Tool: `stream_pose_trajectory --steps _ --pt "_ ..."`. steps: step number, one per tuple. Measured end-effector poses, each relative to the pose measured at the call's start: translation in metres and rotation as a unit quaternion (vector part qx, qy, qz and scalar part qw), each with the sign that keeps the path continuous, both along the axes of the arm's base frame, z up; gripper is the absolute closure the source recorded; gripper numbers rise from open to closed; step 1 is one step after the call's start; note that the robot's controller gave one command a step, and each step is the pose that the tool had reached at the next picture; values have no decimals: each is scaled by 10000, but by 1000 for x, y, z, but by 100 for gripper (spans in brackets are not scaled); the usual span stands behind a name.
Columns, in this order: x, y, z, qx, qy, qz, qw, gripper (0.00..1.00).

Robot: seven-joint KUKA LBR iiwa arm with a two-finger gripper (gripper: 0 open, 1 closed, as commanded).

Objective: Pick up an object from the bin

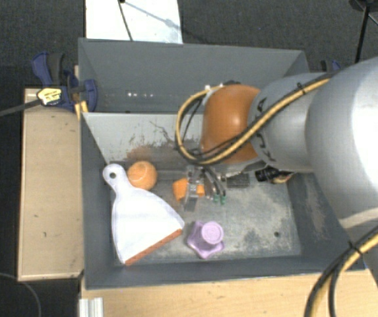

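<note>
My gripper [203, 189] is low in the middle of the bin, right on a small orange block [179, 189] that shows at its left side. An orange ball [142, 174] lies a little further left. A white dustpan-shaped scoop with an orange front edge [139, 223] lies at the left front, its handle pointing to the back. A purple lobed cap-like thing [206, 238] rests just in front of the gripper.
The arm with its orange wrist cover and cables comes in from the right and hides the bin's back right part. Bare floor shows at the right front of the bin.
</note>
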State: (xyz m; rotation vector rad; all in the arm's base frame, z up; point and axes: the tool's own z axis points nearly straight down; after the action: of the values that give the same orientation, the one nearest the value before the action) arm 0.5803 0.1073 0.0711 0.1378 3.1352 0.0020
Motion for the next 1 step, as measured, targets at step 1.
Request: stream_pose_trajectory --steps 1 --pt "0 0 0 1 0 -2 10000 100"
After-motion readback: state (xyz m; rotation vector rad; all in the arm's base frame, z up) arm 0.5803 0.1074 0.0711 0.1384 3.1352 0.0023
